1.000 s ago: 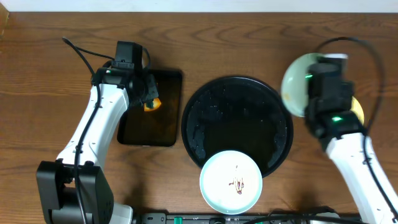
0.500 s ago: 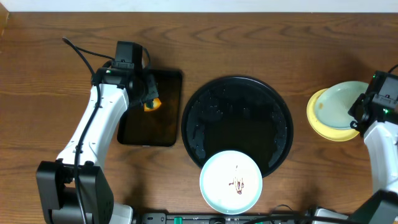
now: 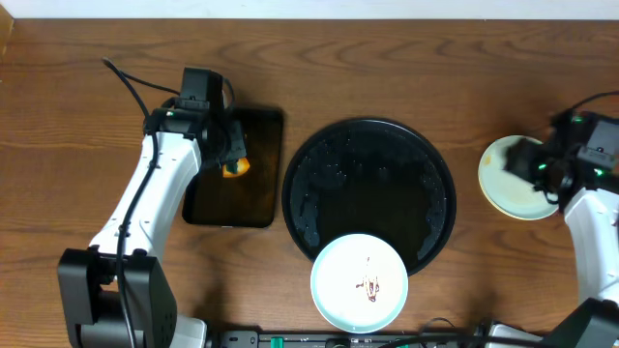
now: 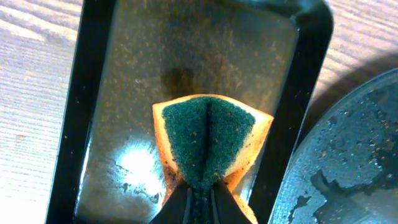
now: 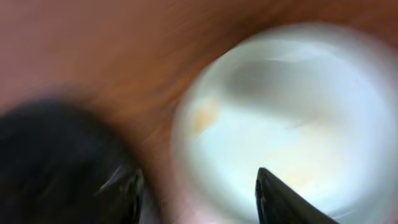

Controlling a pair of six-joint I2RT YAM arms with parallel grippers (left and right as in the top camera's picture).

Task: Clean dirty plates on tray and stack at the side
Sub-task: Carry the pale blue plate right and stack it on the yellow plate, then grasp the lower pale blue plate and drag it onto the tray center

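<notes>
One pale plate (image 3: 359, 282) with brown smears lies over the front rim of the round black tray (image 3: 319, 164). Two more plates are stacked at the right of the table, a pale one (image 3: 508, 184) on top with a yellow edge showing under it. My right gripper (image 3: 527, 160) hovers over that stack, open; in the blurred right wrist view the top plate (image 5: 292, 118) fills the right half of the picture and the right gripper (image 5: 199, 193) has its jaws apart, holding nothing. My left gripper (image 3: 232, 155) (image 4: 200, 194) is shut on a folded orange and green sponge (image 4: 208, 134) above the rectangular tray.
A smaller black rectangular tray (image 3: 256, 198) (image 4: 93, 93) with a wet bottom lies left of the round tray. The round tray (image 4: 348, 162) carries water drops. Cables trail behind both arms, and bare wooden table (image 3: 58, 126) surrounds everything.
My right arm swung right with the pale plate, set it on the yellow plate, and its jaws opened. The left arm and sponge have stayed put.
</notes>
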